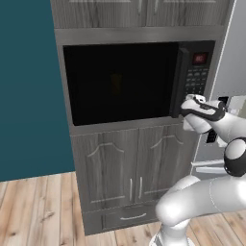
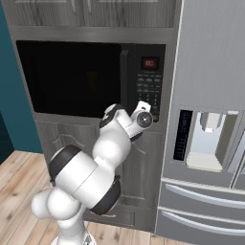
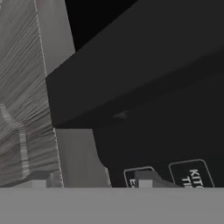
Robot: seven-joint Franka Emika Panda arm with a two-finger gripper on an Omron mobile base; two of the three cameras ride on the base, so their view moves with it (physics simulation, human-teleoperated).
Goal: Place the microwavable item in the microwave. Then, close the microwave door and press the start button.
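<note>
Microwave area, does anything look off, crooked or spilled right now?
Nothing stands out. The microwave door looks shut and square in its cabinetry, the keypad looks intact, and the cabinet doors below hang straight. No spill shows on the wooden floor.

Kitchen — built-in microwave (image 1: 139, 81), fridge (image 2: 210, 110)

Perhaps "KIT…", microwave (image 3: 144, 131) keypad button (image 3: 192, 175)

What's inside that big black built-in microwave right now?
Behind the black microwave door, the dark glass shows only a faint yellowish shape, perhaps the small yellow cup. The rest of the interior is too dark to see.
</note>
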